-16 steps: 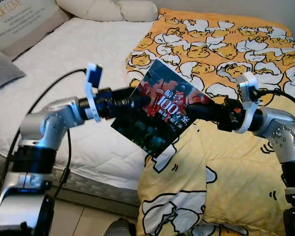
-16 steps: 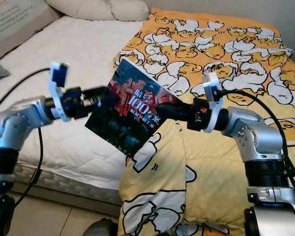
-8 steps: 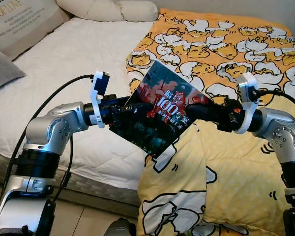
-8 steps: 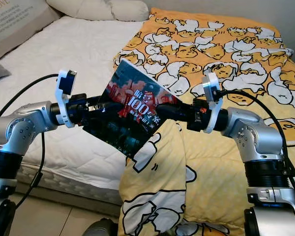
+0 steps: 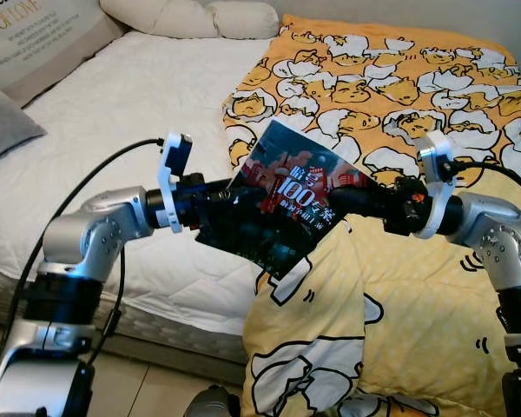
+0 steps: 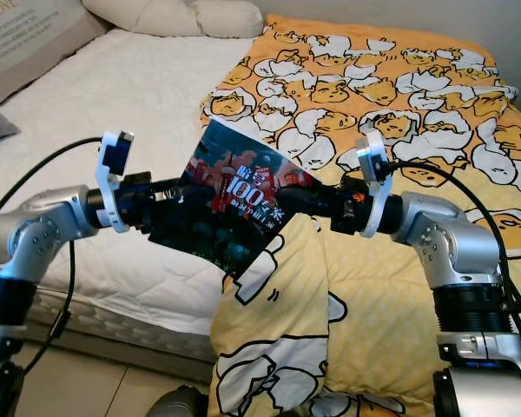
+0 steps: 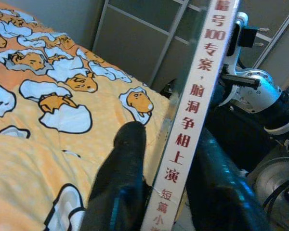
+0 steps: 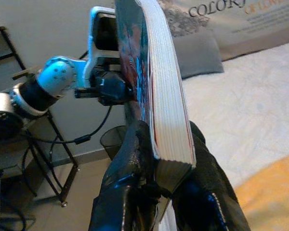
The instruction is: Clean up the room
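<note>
Task partly advanced, by judgement: book [image 5: 286, 204] lifted off the bed [image 5: 148, 104], held in the air between both claws, not yet put away. Quilt [image 5: 399, 78] rumpled and spilling over the bed edge toward the floor; pillows [image 5: 191, 17] at the head of the bed. Tidying of bedding apparently outstanding. No destination for the book identifiable.

Right claw [image 8: 156, 168]: clamped on the book's corner, one finger against the cover, the other against the back, page block between them. Book extends from this claw toward the left claw, tilted, cover facing me.

Left claw [image 7: 166, 159]: fingers [image 7: 123, 163] set either side of the book's spine edge, spine lettering running between them. Gap narrow; fingers close alongside the book, firm contact not confirmable, so clamped or merely straddling cannot be told.

Book located directly between the two claws, above the bed edge, quilt below and beyond.
</note>
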`<state>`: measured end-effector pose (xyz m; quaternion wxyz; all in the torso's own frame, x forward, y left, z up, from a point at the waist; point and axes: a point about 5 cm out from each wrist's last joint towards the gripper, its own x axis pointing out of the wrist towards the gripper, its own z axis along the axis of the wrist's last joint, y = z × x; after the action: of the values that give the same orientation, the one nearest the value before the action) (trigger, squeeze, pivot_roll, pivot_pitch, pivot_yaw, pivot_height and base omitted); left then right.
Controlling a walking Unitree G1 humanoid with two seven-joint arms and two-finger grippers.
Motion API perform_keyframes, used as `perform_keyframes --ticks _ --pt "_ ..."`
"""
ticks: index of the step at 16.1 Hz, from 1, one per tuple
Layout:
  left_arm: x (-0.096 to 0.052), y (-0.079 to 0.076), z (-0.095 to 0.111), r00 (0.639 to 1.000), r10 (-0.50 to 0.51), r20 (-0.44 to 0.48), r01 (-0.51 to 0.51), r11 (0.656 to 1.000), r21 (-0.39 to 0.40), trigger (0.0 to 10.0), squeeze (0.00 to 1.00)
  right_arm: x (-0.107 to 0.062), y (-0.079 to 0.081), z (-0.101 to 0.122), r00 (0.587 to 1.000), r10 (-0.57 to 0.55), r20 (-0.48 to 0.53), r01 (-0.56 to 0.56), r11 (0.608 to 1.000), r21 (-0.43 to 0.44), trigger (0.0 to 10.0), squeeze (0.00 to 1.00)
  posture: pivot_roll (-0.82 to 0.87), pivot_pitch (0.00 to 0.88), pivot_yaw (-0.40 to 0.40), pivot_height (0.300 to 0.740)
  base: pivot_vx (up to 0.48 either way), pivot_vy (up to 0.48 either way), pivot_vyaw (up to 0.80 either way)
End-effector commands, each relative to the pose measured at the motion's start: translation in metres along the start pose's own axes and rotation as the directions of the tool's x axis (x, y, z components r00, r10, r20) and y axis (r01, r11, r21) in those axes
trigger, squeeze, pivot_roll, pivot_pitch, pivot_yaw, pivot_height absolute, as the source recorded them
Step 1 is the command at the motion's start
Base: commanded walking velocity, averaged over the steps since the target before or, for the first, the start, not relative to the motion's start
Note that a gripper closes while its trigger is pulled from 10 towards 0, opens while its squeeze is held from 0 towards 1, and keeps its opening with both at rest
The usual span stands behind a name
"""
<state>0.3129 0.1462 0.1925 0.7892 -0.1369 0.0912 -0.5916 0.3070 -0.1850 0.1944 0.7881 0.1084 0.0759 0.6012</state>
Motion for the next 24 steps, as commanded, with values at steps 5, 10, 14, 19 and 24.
perform_keyframes --ticks 5,10,14,19,24 --pt "0.001 -0.004 0.005 0.988 0.105 0.110 -0.109 0.993 0.033 0.0 0.00 -0.010 -0.003 -0.001 0.988 -0.131 0.088 0.129 0.991 0.025 10.0 1.00 0.00 0.000 0.036 0.740 0.000 0.000 0.00" --pt "-0.002 -0.006 -0.001 0.905 0.376 0.197 -0.402 0.909 0.110 0.0 0.00 -0.030 -0.015 -0.019 0.833 -0.517 0.200 0.517 0.854 0.054 10.0 1.00 -0.01 0.000 0.032 0.740 0.000 0.000 0.00" --pt "-0.003 -0.006 -0.013 0.714 0.653 0.253 -0.700 0.673 0.240 10.0 0.00 -0.006 -0.011 -0.058 0.577 -0.807 0.128 0.810 0.585 0.040 10.0 0.00 -0.02 0.000 0.033 0.740 0.000 0.000 0.00" --pt "-0.007 -0.002 -0.041 0.586 0.785 0.202 -0.789 0.496 0.363 10.0 0.00 0.019 0.008 -0.103 0.346 -0.938 0.037 0.934 0.340 -0.105 10.0 0.00 -0.04 0.000 0.048 0.740 0.000 0.000 0.00" --pt "-0.011 -0.011 -0.068 0.546 0.821 0.163 -0.810 0.469 0.353 10.0 0.00 0.007 0.025 -0.122 0.239 -0.971 0.004 0.966 0.238 -0.106 10.0 0.00 -0.06 0.000 0.059 0.740 0.000 0.265 0.00"
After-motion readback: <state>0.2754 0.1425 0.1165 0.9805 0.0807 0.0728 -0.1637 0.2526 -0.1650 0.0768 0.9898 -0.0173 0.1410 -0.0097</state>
